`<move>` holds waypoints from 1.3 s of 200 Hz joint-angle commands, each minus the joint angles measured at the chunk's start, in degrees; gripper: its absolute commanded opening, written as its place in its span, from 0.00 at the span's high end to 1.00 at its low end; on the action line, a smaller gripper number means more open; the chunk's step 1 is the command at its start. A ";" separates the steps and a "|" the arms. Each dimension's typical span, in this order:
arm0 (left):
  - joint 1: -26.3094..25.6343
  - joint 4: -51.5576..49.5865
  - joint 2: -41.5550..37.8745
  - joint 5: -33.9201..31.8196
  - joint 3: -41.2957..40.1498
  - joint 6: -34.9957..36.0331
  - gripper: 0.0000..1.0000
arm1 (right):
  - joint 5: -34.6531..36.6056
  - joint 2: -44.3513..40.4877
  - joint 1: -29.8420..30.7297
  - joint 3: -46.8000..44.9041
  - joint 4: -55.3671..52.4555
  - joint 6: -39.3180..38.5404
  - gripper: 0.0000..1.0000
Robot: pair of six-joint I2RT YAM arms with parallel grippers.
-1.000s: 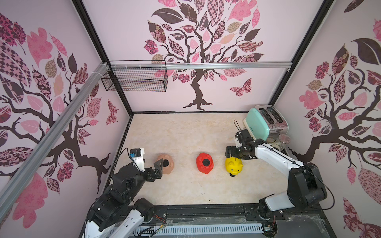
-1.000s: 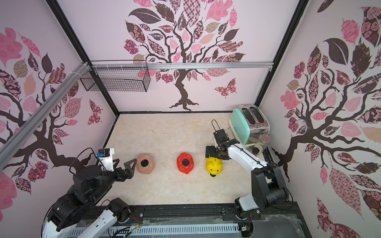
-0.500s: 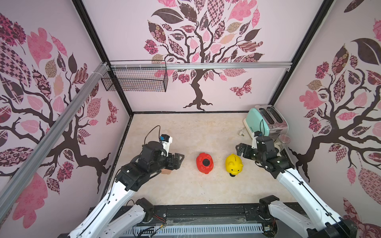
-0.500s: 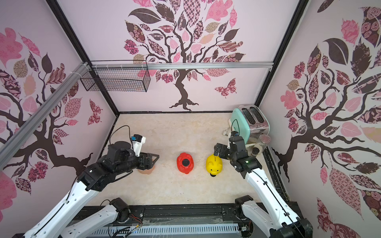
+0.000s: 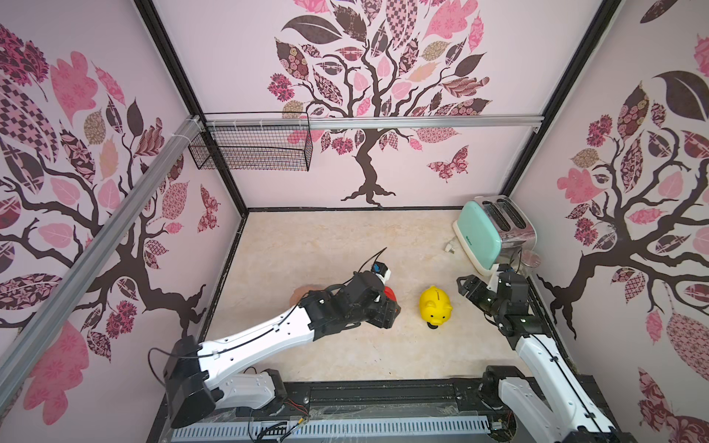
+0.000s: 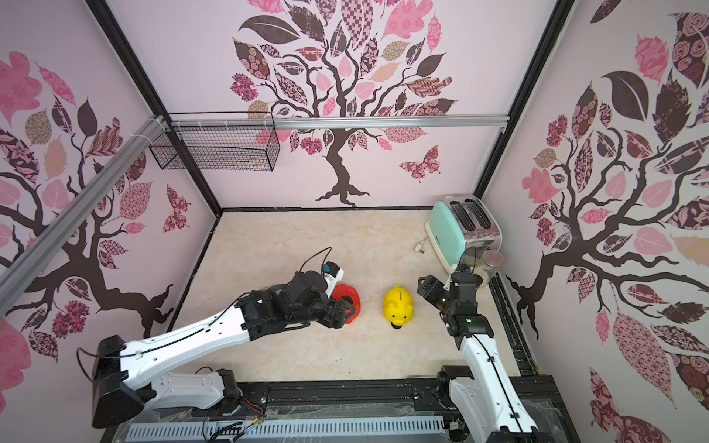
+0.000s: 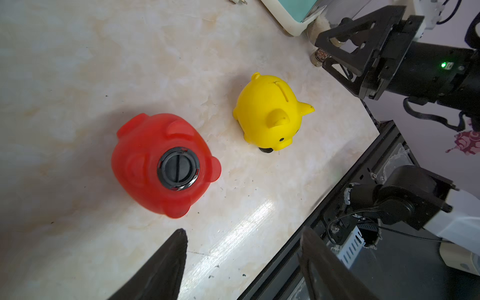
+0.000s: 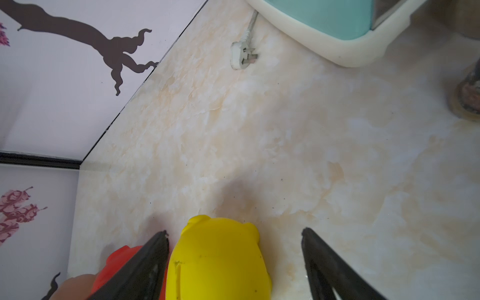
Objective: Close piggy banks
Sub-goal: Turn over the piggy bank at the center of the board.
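Three piggy banks sit in a row on a marbled beige surface (image 5: pixel 345 249). At far left, the peach-pink piggy bank (image 5: pixel 303 293) is mostly hidden behind the left arm. The left fingers (image 7: pixel 166 265) are spread apart and empty, hanging just beside the red piggy bank (image 7: pixel 161 166). It lies belly-up in the middle with a black round plug (image 7: pixel 178 168) seated in its belly hole. To its right and apart from it, the yellow piggy bank (image 5: pixel 435 307) stands upright, coin slot on top, with something black showing under its snout. Right of it, the right fingers (image 8: pixel 145 262) are spread wide, gripping nothing. A mint-green toaster (image 5: pixel 483 234) stands in the far right corner.
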 commanded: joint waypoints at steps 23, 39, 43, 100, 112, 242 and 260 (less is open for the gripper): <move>-2.48 8.07 11.42 -0.27 6.79 -0.51 0.30 | -23.58 6.79 -9.25 -4.80 16.81 8.53 0.27; -2.57 8.40 14.62 0.04 8.68 -0.23 0.30 | -24.05 6.75 -9.25 -5.16 16.98 8.13 0.28; -2.53 8.46 15.26 0.15 9.11 -0.18 0.30 | -23.81 6.47 -9.25 -5.21 16.72 7.87 0.28; -2.57 9.89 24.04 0.54 15.12 -0.84 0.31 | -22.98 3.98 -9.25 -6.89 17.28 7.11 0.27; -2.57 10.05 25.91 0.69 16.24 -1.10 0.32 | -23.77 4.20 -9.25 -6.95 17.66 7.02 0.27; -1.78 8.13 35.08 -0.79 21.96 -3.34 0.37 | -24.29 5.50 -7.32 -7.97 19.05 6.40 0.27; -1.71 8.13 35.55 -0.23 22.18 -3.39 0.38 | -24.28 5.74 -7.19 -7.88 18.96 6.31 0.27</move>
